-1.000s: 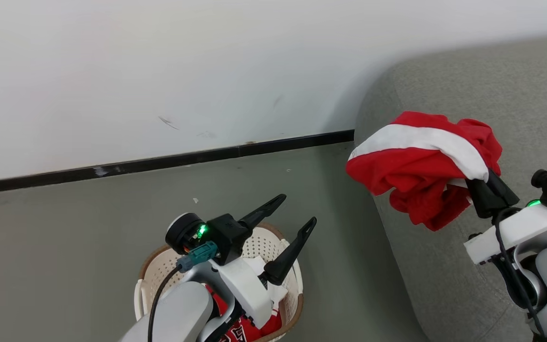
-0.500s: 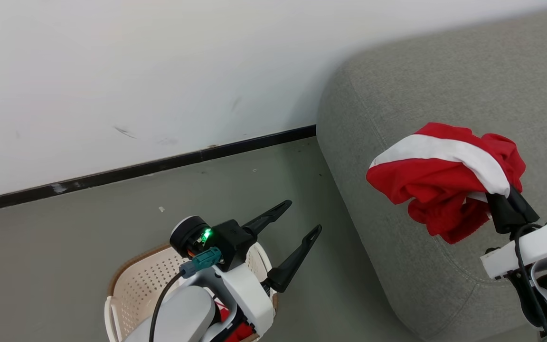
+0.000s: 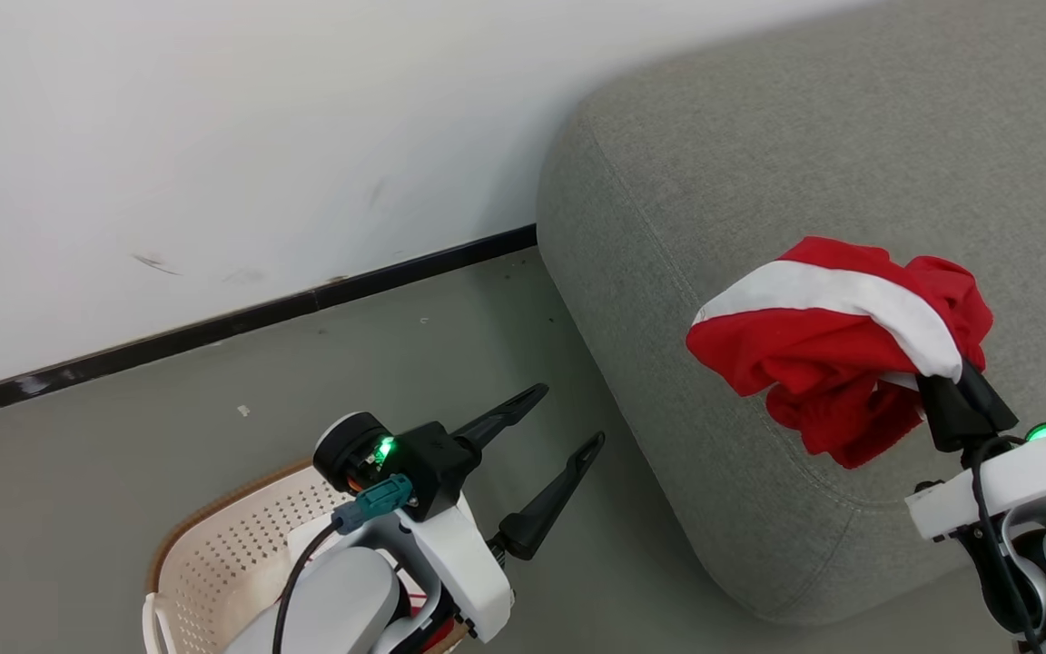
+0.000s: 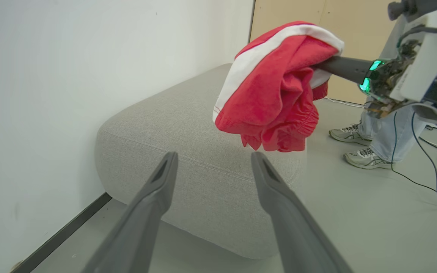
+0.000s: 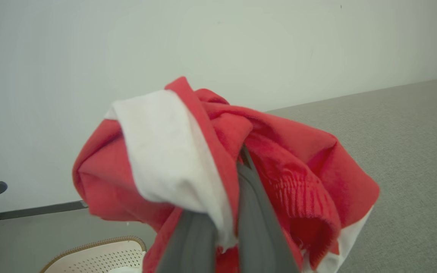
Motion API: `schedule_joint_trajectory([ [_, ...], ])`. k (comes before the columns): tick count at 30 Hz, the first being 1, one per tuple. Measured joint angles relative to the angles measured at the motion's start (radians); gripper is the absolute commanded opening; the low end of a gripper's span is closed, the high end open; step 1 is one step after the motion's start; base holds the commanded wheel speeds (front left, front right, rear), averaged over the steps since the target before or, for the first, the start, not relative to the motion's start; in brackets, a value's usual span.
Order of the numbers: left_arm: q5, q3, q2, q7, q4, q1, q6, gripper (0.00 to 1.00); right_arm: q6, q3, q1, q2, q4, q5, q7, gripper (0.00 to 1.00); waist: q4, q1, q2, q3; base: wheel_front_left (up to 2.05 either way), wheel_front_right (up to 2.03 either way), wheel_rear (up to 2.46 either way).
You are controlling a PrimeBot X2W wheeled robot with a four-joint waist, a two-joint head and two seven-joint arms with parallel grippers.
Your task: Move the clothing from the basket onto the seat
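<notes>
A bunched piece of the clothing (image 3: 836, 363), red with a broad white band, is held by the right gripper (image 3: 957, 404). Its jaws are closed tight on the fabric, and their tips are buried in the folds. In the head view the bundle's long axis is seen to run roughly left to right. The gripped end lies at the right and the free end points left, towards the seat's left edge. The white band is arched over the top along the same line, and the loose red folds are left to droop below. The bundle is carried over the near left corner of the seat (image 3: 759, 182), a grey sofa set against the white wall (image 3: 214, 136). From the left wrist view it appears to be held clear of the cushion.

The left gripper (image 3: 567, 416) is held above the grey floor (image 3: 78, 472), between the basket (image 3: 214, 563) and the seat. Its jaws are spread wide with nothing between them and are pointed far and right, towards the sofa. The basket is stood on the floor at the near left, partly covered by the left arm. A person's shoes (image 4: 366, 159) are seen on the floor beyond the seat in the left wrist view.
</notes>
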Motion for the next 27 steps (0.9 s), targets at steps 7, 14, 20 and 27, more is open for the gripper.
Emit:
schedule_joint_trajectory([
  [7, 0.000, 0.008, 0.021, 0.000, -0.005, 0.000, 0.000, 1.00, 0.000, 0.010, -0.001, 0.012, -0.013, -0.003, 0.000, 0.00, -0.032, 0.0000, 0.0000, 0.018, 0.00, 0.00, 0.00],
  [14, 0.002, 0.013, 0.029, 0.000, -0.017, -0.001, 0.000, 1.00, 0.000, 0.018, -0.002, 0.024, -0.015, -0.003, 0.000, 0.00, -0.054, 0.0000, 0.0000, 0.034, 0.00, 0.00, 0.00],
  [20, 0.002, 0.010, 0.029, 0.000, -0.038, -0.001, 0.000, 1.00, 0.000, 0.015, -0.004, 0.023, -0.015, -0.003, 0.000, 0.00, -0.064, 0.0000, 0.0000, 0.046, 0.00, 0.00, 0.00],
  [27, 0.002, 0.003, 0.032, 0.000, -0.050, -0.002, 0.000, 1.00, 0.000, 0.015, -0.016, 0.021, -0.012, -0.003, 0.000, 0.00, -0.065, 0.0000, 0.0000, 0.060, 0.00, 0.00, 0.00],
])
